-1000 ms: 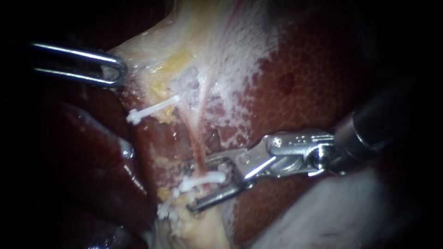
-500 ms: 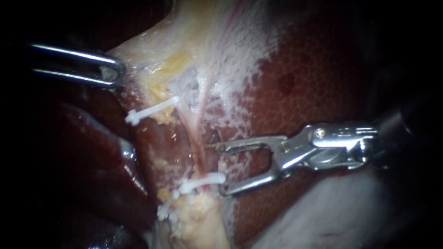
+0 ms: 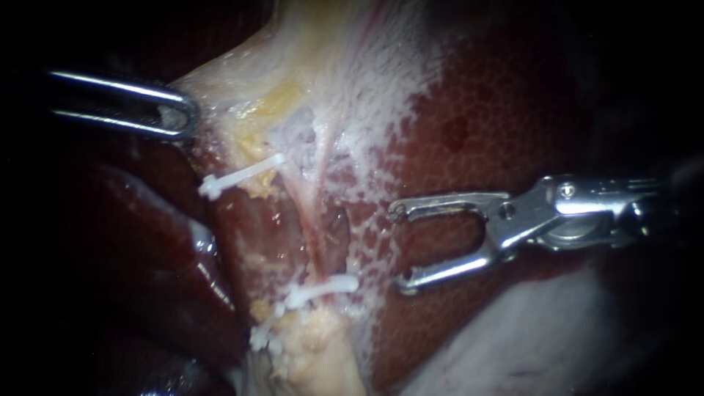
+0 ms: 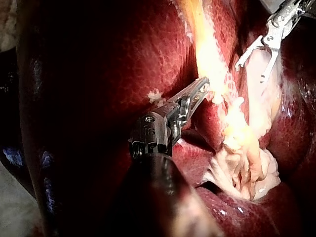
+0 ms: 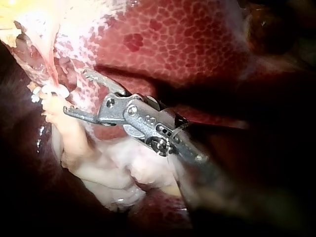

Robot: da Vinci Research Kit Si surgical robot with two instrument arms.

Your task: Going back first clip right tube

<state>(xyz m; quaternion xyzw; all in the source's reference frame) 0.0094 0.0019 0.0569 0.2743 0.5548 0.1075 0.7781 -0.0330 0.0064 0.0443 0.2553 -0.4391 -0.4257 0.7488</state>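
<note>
The right tool (image 3: 400,249) stands wide open and empty, its jaws over the speckled liver (image 3: 499,110) and touching neither tube nor clip. Straight ahead of the tips, near but clear of them, the white clip (image 3: 323,287) sits across the right tube (image 3: 317,235). That tube's long axis lies crosswise to the tool's nearly level shaft, so a straight pull back along the shaft should clear it. The left tool (image 3: 180,114), farther off, is clamped on the pale tissue (image 3: 242,88) at the liver's upper edge.
</note>
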